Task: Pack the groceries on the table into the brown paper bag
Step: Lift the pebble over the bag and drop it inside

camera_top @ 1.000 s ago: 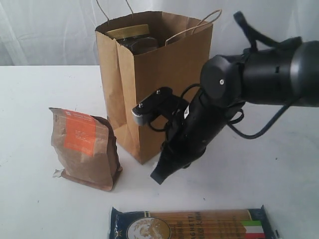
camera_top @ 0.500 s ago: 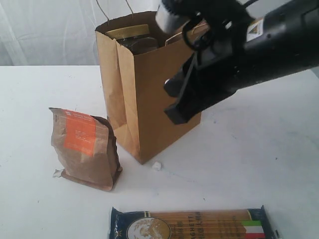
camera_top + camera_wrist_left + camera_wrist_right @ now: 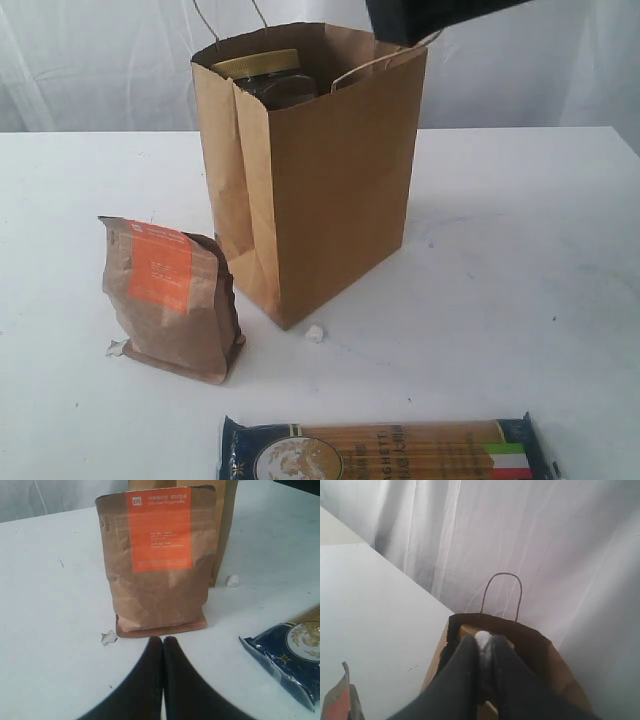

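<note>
— White table [image 3: 520, 250], pale curtain [image 3: 100, 70] behind. Bag?
— Brown paper bag [image 3: 330, 190] upright mid-table, mouth up; jar [image 3: 265, 70] inside, only gold lid and shoulder showing.
— Right claw?
— Right gripper [image 3: 482, 645] above the bag's mouth, clamped on a small whitish item [image 3: 484, 639]; too hidden to name. Arm cut off in the outside view.
— Left?
— Left gripper [image 3: 163, 642] pressed shut, empty, tips aimed at the pouch [image 3: 160, 565], upright, orange label facing it.
— Pasta?
— Spaghetti pack [image 3: 390, 455] flat, long axis side to side, lower edge cut off. White crumb [image 3: 315, 332] by the bag's base.
</note>
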{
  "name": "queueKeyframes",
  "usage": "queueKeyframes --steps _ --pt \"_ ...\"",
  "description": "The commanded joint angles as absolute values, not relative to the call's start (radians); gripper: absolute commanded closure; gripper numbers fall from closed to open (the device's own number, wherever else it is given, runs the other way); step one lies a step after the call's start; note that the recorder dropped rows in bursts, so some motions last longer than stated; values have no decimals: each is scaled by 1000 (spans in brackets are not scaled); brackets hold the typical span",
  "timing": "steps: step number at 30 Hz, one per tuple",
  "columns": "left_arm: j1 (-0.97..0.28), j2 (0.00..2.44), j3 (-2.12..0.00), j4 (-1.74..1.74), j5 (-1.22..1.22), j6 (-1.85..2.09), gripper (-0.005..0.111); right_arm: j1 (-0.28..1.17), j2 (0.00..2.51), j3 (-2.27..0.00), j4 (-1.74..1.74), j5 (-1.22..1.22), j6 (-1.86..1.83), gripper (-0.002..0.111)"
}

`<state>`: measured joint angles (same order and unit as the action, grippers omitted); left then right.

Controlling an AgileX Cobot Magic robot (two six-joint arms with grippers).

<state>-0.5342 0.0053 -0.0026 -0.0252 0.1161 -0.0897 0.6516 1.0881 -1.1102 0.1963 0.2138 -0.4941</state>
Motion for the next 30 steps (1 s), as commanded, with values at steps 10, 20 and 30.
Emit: queueKeyframes --steps 10,20,30 --pt "-530 0 0 -30 117 -90 107 516 1342 -1166 185 130 -523 105" --pt "-530 0 0 -30 117 -90 107 508 1525 -1352 266 171 -440 105" --pt "-530 0 0 -30 117 -90 107 455 1633 -1408 291 182 -363 105"
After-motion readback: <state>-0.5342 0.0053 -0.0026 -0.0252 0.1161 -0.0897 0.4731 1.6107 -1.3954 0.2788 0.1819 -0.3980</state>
